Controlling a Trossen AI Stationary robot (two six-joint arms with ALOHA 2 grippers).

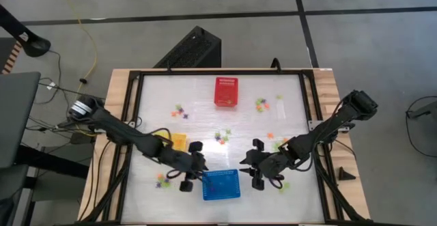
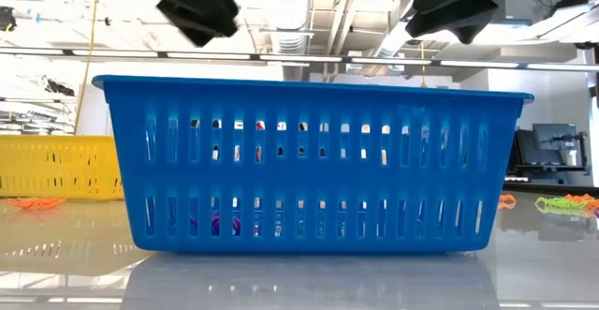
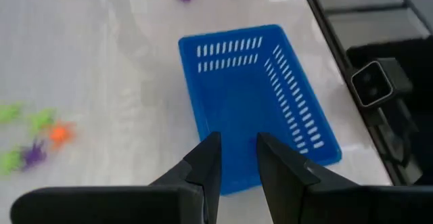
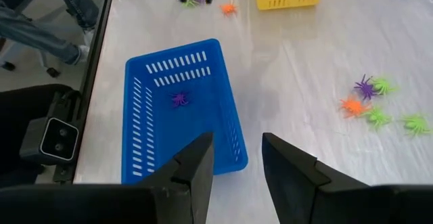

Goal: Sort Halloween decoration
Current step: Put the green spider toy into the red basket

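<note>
**Both grippers crowd the blue basket with most trinkets still loose**

Nearest the camera edge, at the bottom centre of the high view, the blue basket [image 1: 222, 184] sits between the two arms. The left gripper [image 1: 193, 166] hovers at its upper-left corner, fingers a narrow gap apart and holding nothing. The right gripper [image 1: 257, 164] hangs just off its upper-right side, fingers apart and empty. The likely trouble is a collision: both arms work the same small patch, and a finger dipping low could clip the basket rim and shove it, or the two grippers could meet over it.

One purple spider [image 4: 179, 99] lies inside the blue basket, left of centre in the right wrist view. A loose cluster of trinkets [image 1: 162, 179] sits left of the basket. They are tiny, leggy and light, so a pinch could easily slide off or flick one away.

Farther up, the yellow basket [image 1: 178, 141] sits left of centre, more trinkets are scattered mid-table [image 1: 222, 136], and the red basket [image 1: 226, 91] stands at the top centre.
</note>
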